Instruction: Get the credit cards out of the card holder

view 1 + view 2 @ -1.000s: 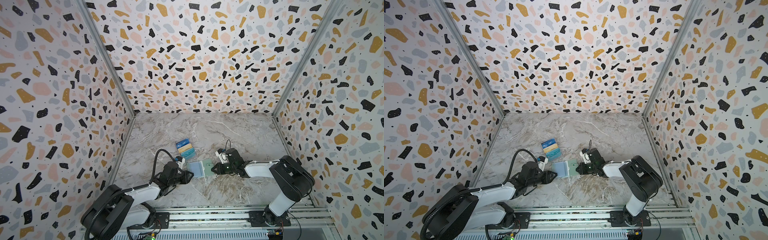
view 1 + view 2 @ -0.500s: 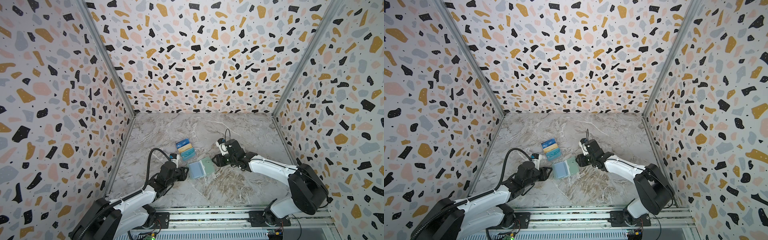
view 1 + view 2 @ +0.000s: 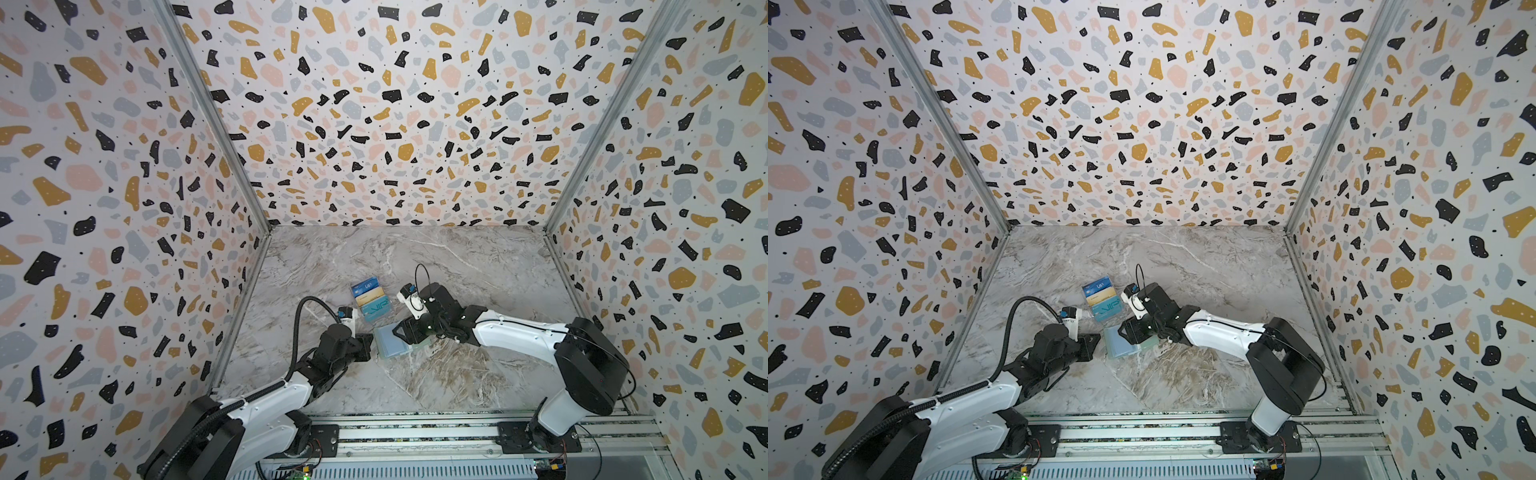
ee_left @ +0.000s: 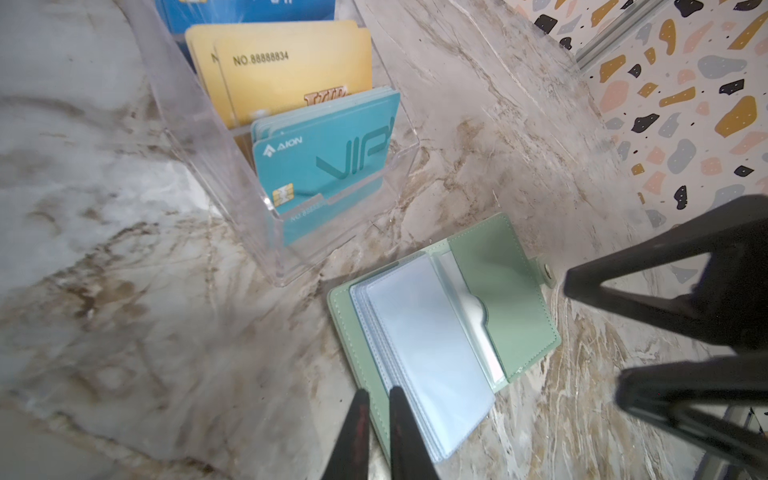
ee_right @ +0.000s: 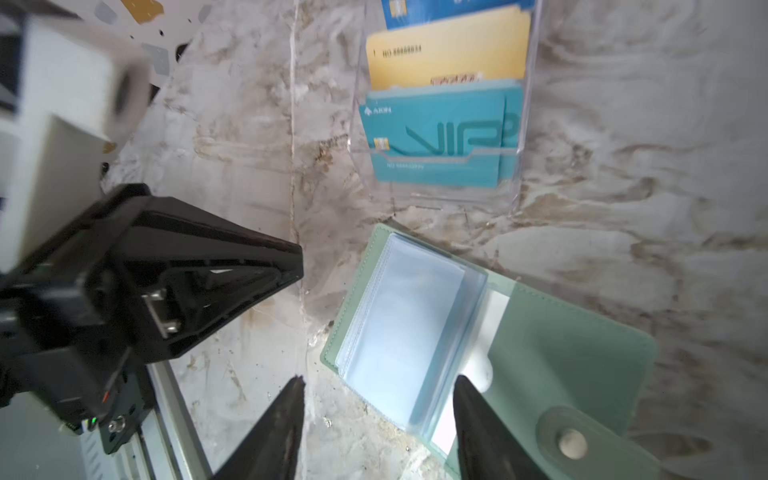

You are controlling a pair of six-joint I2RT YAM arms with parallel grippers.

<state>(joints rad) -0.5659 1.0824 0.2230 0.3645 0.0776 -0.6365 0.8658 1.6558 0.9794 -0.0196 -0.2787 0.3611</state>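
The mint-green card holder (image 3: 392, 347) (image 3: 1121, 347) lies open and flat on the marble, its clear sleeves (image 4: 432, 349) (image 5: 399, 328) looking pale and blank. The credit cards stand in a clear tiered stand (image 3: 371, 298) (image 3: 1102, 301) just behind it: a teal VIP card (image 4: 332, 166) (image 5: 436, 137), a gold one (image 4: 282, 62) (image 5: 449, 54) and a blue one (image 4: 249, 8) at the back. My left gripper (image 3: 366, 347) (image 4: 379, 409) is shut beside the holder's left edge, with nothing in it. My right gripper (image 3: 401, 332) (image 5: 380, 395) hangs open over the holder's near end.
The holder's snap tab (image 5: 573, 442) sticks out near my right gripper's finger (image 5: 478, 415). The left terrazzo wall (image 3: 124, 249) runs close beside the left arm. Bare marble (image 3: 478, 270) stretches behind and to the right of the stand.
My right gripper has opened and moved left from the holder's right edge to above it. My left gripper has closed and drawn back slightly from the holder's left edge.
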